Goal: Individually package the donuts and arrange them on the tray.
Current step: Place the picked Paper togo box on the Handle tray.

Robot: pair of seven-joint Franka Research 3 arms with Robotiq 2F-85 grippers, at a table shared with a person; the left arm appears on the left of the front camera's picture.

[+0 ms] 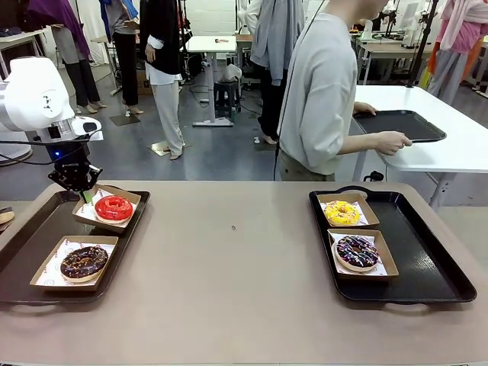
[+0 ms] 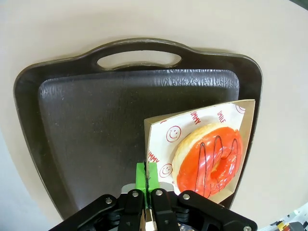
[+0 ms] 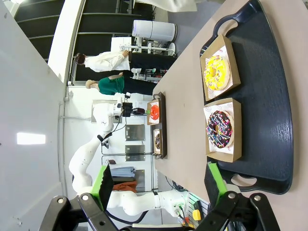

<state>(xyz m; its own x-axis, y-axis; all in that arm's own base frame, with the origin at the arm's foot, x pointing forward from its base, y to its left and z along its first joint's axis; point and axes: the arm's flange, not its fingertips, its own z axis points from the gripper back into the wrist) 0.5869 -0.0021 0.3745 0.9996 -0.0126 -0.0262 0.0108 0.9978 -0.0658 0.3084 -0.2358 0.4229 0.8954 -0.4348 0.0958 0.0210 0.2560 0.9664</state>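
My left gripper [image 1: 86, 195] [image 2: 147, 175] is shut on the left wall of a cardboard box [image 2: 161, 127] that holds the red-iced donut [image 1: 113, 207] [image 2: 211, 161], over the back of the left black tray [image 1: 30, 244] [image 2: 91, 134]. The chocolate donut with nut bits [image 1: 84, 261] lies in its own box at the front of that tray. On the right tray [image 1: 427, 259] [image 3: 269, 96], the yellow-iced donut [image 1: 342, 213] [image 3: 216, 72] and the dark sprinkled donut [image 1: 357, 252] [image 3: 220, 129] each sit in a box. My right gripper [image 3: 159, 183] hangs open high above the table's right end, holding nothing.
A person [image 1: 324, 91] stands beyond the far edge, turned away, with both hands on a third black tray [image 1: 400, 124] on a white table. The tan table [image 1: 229, 259] stretches bare between the two trays.
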